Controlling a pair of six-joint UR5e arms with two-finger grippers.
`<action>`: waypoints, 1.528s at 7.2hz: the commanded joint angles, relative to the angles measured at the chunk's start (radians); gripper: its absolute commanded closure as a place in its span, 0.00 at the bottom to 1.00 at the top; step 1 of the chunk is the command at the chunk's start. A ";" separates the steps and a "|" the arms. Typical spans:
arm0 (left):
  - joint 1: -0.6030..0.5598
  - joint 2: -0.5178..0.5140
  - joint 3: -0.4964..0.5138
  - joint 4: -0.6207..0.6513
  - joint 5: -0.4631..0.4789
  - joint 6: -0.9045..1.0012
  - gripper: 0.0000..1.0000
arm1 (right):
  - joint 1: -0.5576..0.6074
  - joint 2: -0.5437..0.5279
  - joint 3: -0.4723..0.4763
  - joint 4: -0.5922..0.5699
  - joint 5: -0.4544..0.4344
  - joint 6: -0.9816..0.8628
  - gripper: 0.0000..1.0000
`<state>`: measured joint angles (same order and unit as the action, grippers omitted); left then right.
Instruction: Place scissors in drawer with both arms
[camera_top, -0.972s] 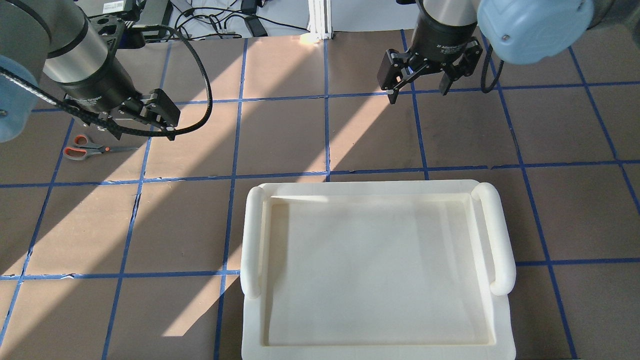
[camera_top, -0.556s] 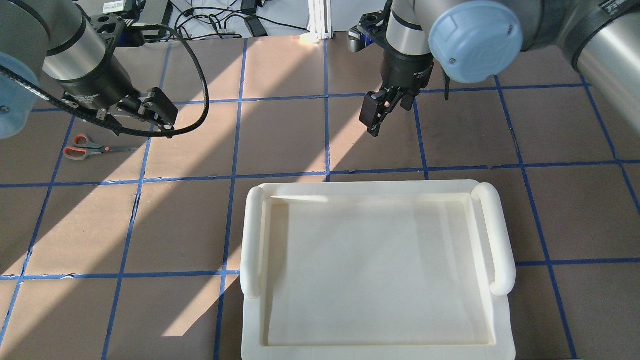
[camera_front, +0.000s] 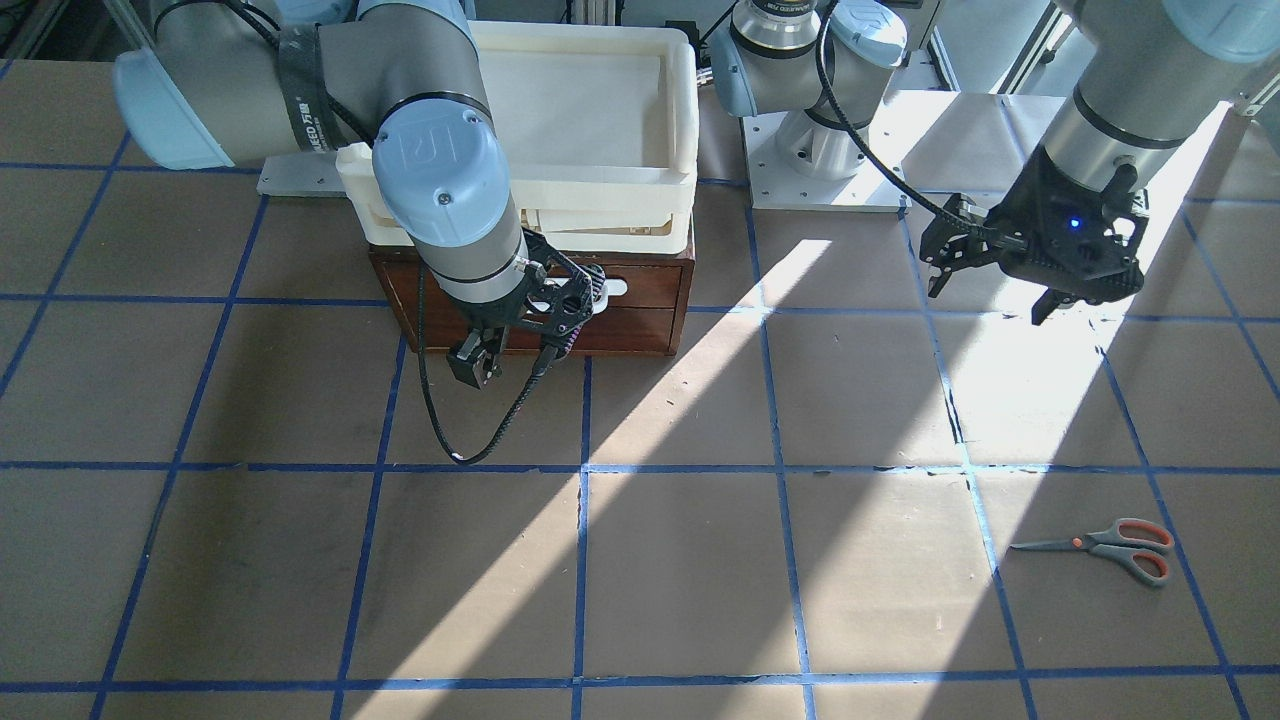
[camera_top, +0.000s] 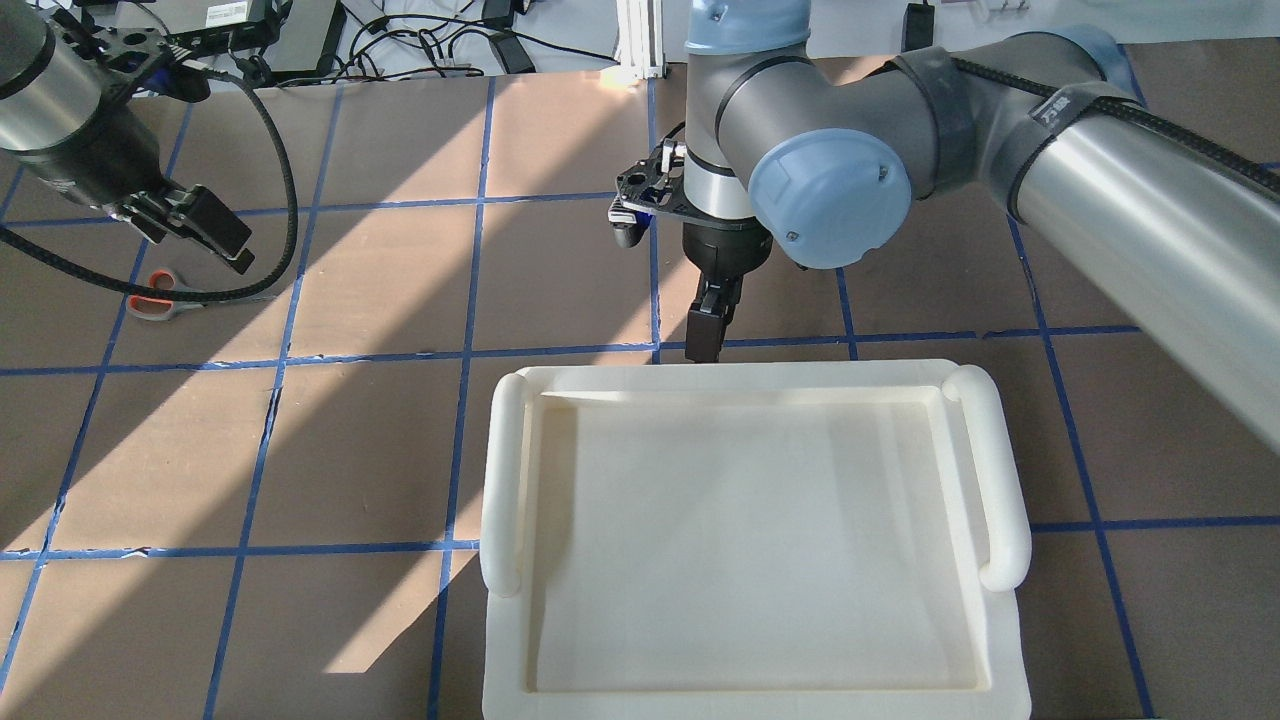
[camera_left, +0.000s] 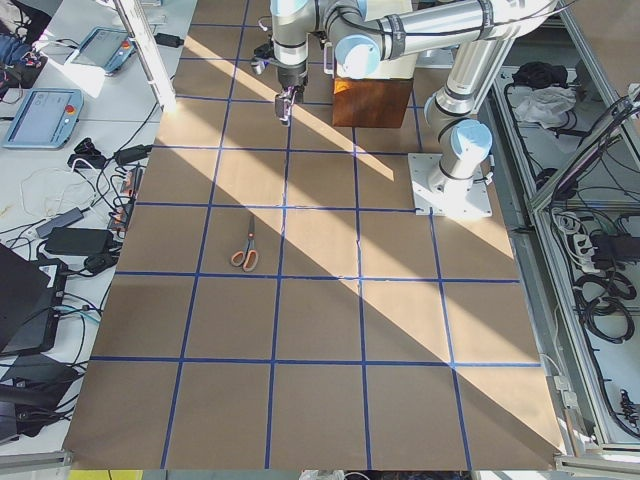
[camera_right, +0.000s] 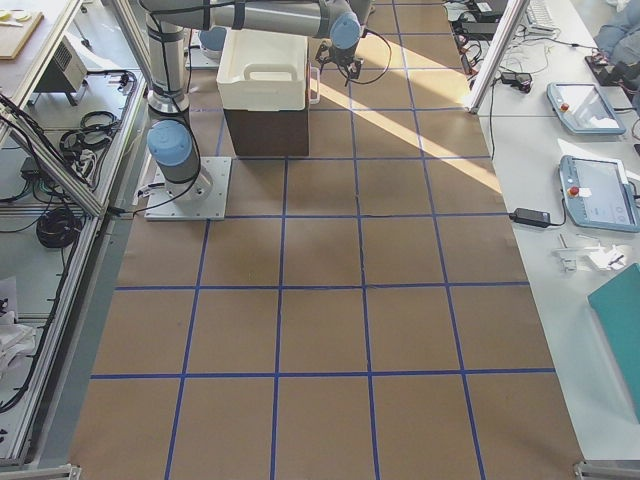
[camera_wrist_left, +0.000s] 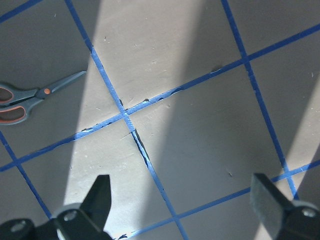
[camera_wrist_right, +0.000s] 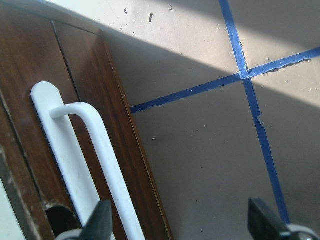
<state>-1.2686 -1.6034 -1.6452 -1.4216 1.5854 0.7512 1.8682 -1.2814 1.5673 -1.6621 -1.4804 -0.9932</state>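
Note:
The scissors (camera_front: 1110, 545) lie flat on the brown table at the robot's left; they also show in the left wrist view (camera_wrist_left: 30, 97) and, partly behind a cable, in the overhead view (camera_top: 150, 300). My left gripper (camera_front: 990, 295) hangs open and empty above the table, short of the scissors. The dark brown drawer (camera_front: 620, 300) is shut, its white bar handle (camera_wrist_right: 95, 150) close up in the right wrist view. My right gripper (camera_front: 505, 360) is open and empty just in front of the handle, not touching it.
A cream plastic tray (camera_top: 750, 380) sits on top of the drawer cabinet and hides it from overhead. A black cable (camera_front: 440, 420) loops down from the right wrist. Blue tape lines grid the table. The robot base (camera_front: 810, 150) stands beside the cabinet.
My right arm has swung in and turned, bringing its gripper down to the tray's far edge at the drawer front. My left gripper has moved left, over the scissors' area.

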 joint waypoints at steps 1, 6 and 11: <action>0.093 -0.062 0.001 0.056 0.001 0.251 0.00 | 0.008 0.010 0.005 -0.025 0.000 -0.190 0.02; 0.274 -0.268 0.001 0.257 -0.011 0.821 0.00 | 0.008 0.036 0.010 -0.008 -0.001 -0.256 0.00; 0.287 -0.466 0.022 0.473 -0.085 1.191 0.00 | 0.012 0.059 0.045 -0.016 -0.014 -0.252 0.00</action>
<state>-0.9823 -2.0236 -1.6313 -1.0012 1.5282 1.8903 1.8775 -1.2318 1.6092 -1.6772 -1.4921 -1.2493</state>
